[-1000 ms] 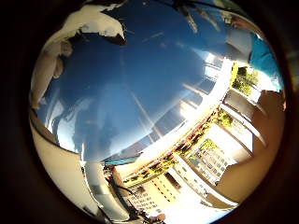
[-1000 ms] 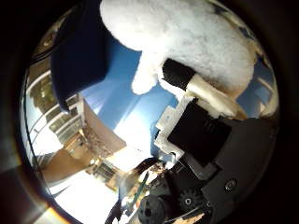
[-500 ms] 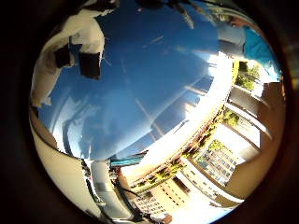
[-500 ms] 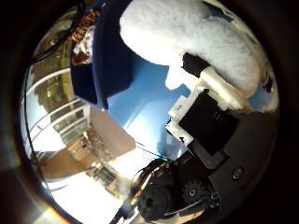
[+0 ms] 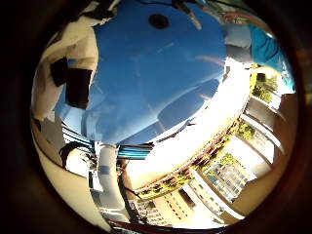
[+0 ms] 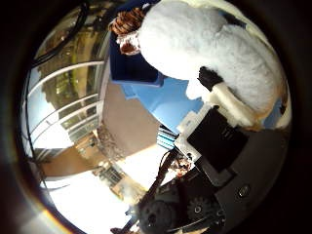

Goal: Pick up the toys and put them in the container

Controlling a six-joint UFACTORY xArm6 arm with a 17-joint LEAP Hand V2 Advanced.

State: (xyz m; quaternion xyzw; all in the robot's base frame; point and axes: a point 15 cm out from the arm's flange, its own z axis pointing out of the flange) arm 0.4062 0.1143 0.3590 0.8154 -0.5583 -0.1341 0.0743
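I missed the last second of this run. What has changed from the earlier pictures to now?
The hand has carried the white plush toy toward the dark blue container, which now sits right beside the toy with a brown toy showing in it. The hold on the plush toy is unchanged, over the blue surface.

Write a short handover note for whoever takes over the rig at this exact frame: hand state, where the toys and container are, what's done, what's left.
Right hand: shut on the white plush toy, held close against the palm.
Dark blue container: on the blue table surface; a brown patterned toy shows at its rim.
Done: white plush toy grasped and lifted.
Left: carry it over the container, release, then look for further toys.
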